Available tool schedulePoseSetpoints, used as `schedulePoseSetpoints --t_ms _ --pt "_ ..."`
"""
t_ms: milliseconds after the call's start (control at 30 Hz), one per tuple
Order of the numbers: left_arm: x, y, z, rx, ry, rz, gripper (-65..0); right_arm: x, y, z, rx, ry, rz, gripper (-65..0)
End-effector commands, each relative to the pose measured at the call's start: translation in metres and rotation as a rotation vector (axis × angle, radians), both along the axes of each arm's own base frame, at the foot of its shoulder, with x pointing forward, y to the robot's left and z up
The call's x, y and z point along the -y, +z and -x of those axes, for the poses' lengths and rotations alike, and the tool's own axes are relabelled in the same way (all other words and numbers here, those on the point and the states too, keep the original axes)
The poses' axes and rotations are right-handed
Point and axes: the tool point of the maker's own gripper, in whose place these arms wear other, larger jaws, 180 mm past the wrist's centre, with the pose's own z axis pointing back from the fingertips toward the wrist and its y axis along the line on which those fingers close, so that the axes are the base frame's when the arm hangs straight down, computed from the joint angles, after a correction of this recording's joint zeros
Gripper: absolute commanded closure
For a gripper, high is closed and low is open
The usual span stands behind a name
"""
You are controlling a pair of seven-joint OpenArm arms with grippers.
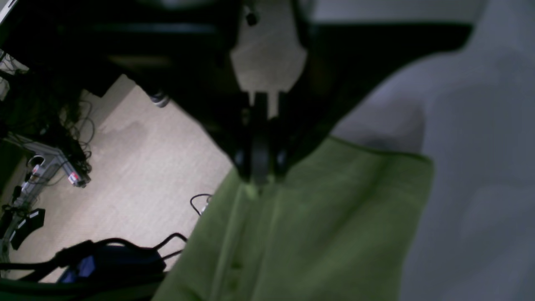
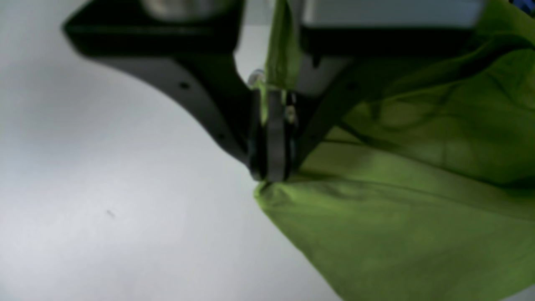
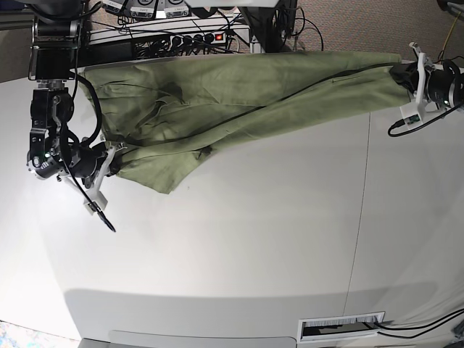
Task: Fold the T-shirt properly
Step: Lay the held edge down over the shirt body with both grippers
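The olive-green T-shirt [image 3: 232, 94] hangs stretched across the back of the white table between both arms, sagging lowest near the left. On the base view's right, my left gripper [image 3: 397, 75] is shut on one end of the cloth. The left wrist view shows those jaws [image 1: 260, 177] pinched on a green fold [image 1: 317, 225]. My right gripper [image 3: 114, 156] on the base view's left is shut on the other end. Up close, its fingers [image 2: 271, 175] clamp a corner of the T-shirt [image 2: 397, 234] well above the tabletop.
Power strips and tangled cables [image 3: 181, 32] lie behind the table's far edge. A slot with a label [image 3: 341, 328] sits at the table's [image 3: 254, 254] front right. A seam [image 3: 360, 217] runs down the tabletop on the right.
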Motion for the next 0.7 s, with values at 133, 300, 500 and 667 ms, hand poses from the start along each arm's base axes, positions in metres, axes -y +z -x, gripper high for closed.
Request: schedulePoseSetpoints --t_ms 133,300,500,667 --pt "-0.005 0.009 -0.008 0.019 -0.001 -0.007 0.0 0.007 0.004 0.002 0.007 -0.003 0.014 0.0" --pt "-0.005 0.009 -0.009 0.027 -0.003 -0.012 0.0 -0.002 0.017 -0.013 0.087 0.003 -0.038 -16.5" --pt "-0.01 0.006 -0.02 0.1 -0.017 -0.042 -8.6 -0.014 0.036 -0.037 0.189 0.008 -0.083 -19.2" --pt "-0.01 0.007 -0.022 0.111 -0.016 -0.04 -17.6 -0.026 0.048 -0.055 0.281 0.011 -0.107 -19.2"
